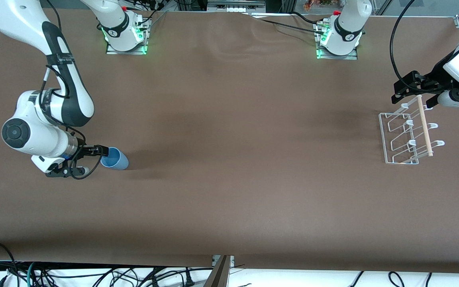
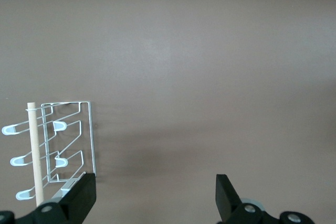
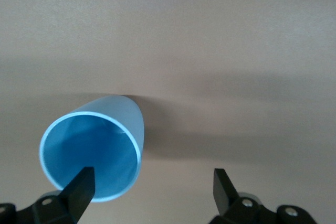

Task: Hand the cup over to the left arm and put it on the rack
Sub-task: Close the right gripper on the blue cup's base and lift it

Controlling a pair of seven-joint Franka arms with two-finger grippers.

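Right gripper [image 1: 101,156] sits low at the right arm's end of the table [image 1: 229,159], its forearm bent down and reaching straight down toward the cup [image 1: 114,158]. Its fingers [image 3: 79,187] are spread wide, one tip at the cup's open rim, the other well clear of it; nothing is pinched. The cup stands upright on the table, mouth facing the gripper, pale blue inside. At the left arm's end, the left gripper [image 1: 407,88] hangs over the table just beside the rack [image 1: 407,135], wrist turned so the fingers [image 2: 81,198] point down at the tabletop; they too are spread apart and hold nothing. The rack stands on the table with its wooden dowel [image 1: 424,125] along the top, well apart from the cup.
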